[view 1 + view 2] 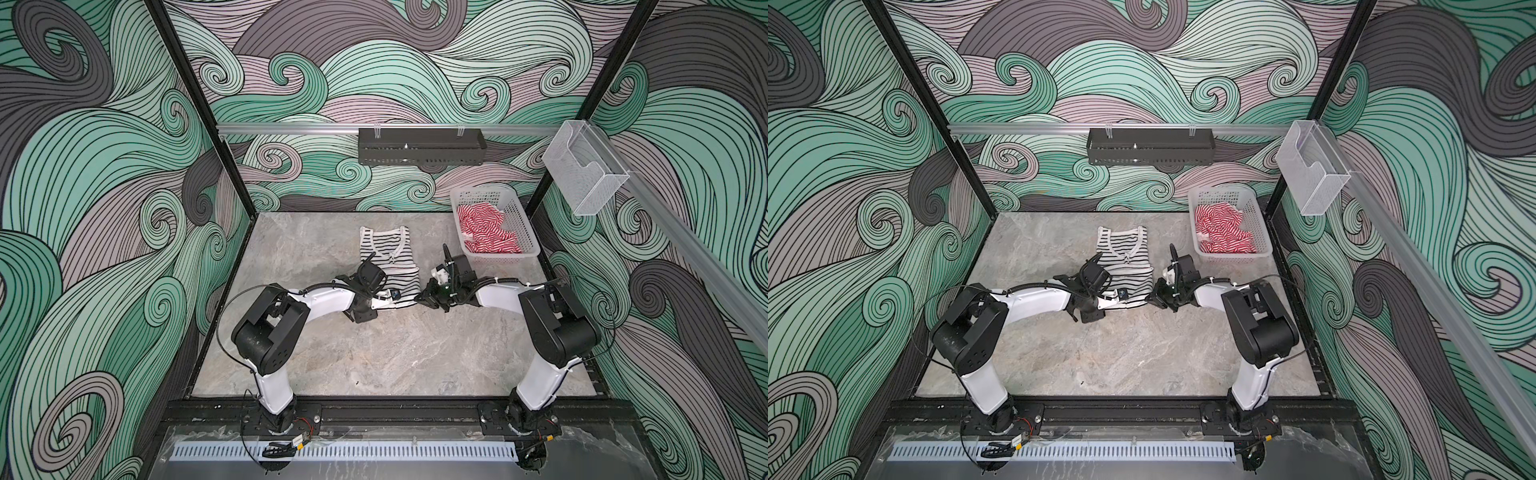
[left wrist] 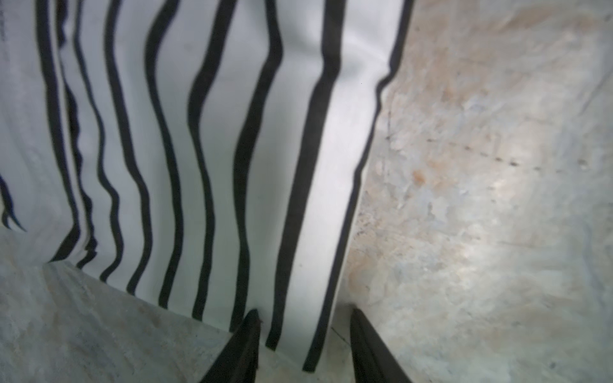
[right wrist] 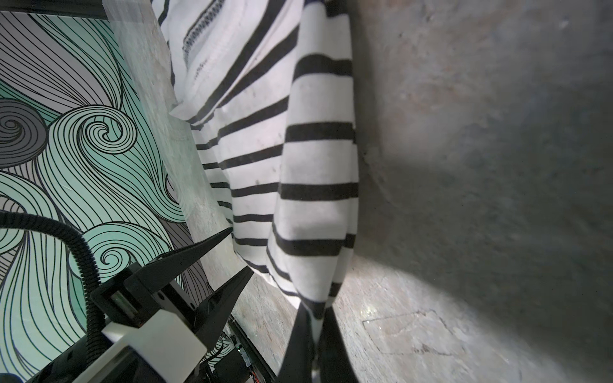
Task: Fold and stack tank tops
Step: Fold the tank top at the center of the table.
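Observation:
The black-and-white tank top (image 1: 388, 253) lies on the table, neck toward the back wall, its near part bunched between my two grippers. My right gripper (image 3: 315, 311) is shut on the near right hem corner (image 1: 417, 297) and pulls it up into a taut fold. My left gripper (image 2: 303, 313) is open. Its fingers (image 3: 232, 245) stand on either side of the near left hem corner without pinching it. The red-and-white tank top (image 1: 486, 235) lies crumpled in the white basket (image 1: 527, 227) at the back right.
The grey marbled table (image 1: 395, 353) stretches toward the front rail. A black perforated tray (image 1: 422, 151) hangs on the back rail and a white mesh box (image 1: 584, 170) on the right rail. The basket stands just behind my right arm.

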Motion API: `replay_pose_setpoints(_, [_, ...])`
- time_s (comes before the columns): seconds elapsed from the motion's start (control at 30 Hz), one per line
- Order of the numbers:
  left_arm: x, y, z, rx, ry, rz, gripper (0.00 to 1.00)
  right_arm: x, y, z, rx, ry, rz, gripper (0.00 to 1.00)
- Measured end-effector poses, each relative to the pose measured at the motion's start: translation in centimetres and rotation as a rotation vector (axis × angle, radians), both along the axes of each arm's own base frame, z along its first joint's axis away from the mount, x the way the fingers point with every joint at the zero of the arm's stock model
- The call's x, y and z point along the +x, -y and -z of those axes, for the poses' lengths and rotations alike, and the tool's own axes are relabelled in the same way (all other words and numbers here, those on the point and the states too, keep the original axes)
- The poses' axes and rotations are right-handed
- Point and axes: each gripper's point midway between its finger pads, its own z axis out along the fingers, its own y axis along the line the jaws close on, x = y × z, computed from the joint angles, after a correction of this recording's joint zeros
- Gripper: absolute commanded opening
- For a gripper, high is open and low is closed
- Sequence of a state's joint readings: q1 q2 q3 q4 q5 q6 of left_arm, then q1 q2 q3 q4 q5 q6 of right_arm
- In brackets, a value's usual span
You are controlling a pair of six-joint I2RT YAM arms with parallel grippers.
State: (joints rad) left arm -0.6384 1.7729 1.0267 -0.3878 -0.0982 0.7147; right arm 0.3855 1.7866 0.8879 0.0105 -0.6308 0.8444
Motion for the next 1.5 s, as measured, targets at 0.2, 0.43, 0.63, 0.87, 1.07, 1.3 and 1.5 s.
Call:
replay_pose_setpoints(0.2, [1.0, 0.1, 0.1, 0.014, 0.032, -0.004, 0.34, 0.1, 0.1, 0.0, 0.005, -0.002, 0.004, 0.02])
replay_pose_setpoints(0.43, [1.2, 0.3, 0.4, 0.028, 0.016, 0.013, 0.05, 0.4, 0.6, -0.1, 0.007, -0.002, 0.017, 0.01])
replay_pose_setpoints(0.63, [0.5, 0.5, 0.2, 0.023, -0.029, 0.029, 0.00, 0.3, 0.5, -0.2, 0.020, -0.007, 0.008, 0.01])
replay_pose_setpoints(0.87, [-2.4, 1.9, -1.1, 0.006, -0.173, 0.085, 0.00, -1.0, 0.8, -1.1, 0.018, -0.009, -0.032, 0.01])
replay_pose_setpoints(1.07, [-7.7, 4.0, -2.9, -0.019, -0.326, 0.184, 0.00, -4.7, 2.1, -4.5, 0.014, 0.042, -0.072, 0.02])
replay_pose_setpoints(1.3, [-14.1, 6.6, -6.7, -0.093, -0.493, 0.294, 0.00, -9.1, 4.0, -8.2, 0.006, 0.068, -0.085, 0.02])
replay_pose_setpoints(1.5, [-17.0, 8.8, -12.1, -0.211, -0.590, 0.353, 0.00, -10.1, 4.8, -11.8, 0.024, 0.098, -0.079, 0.03])
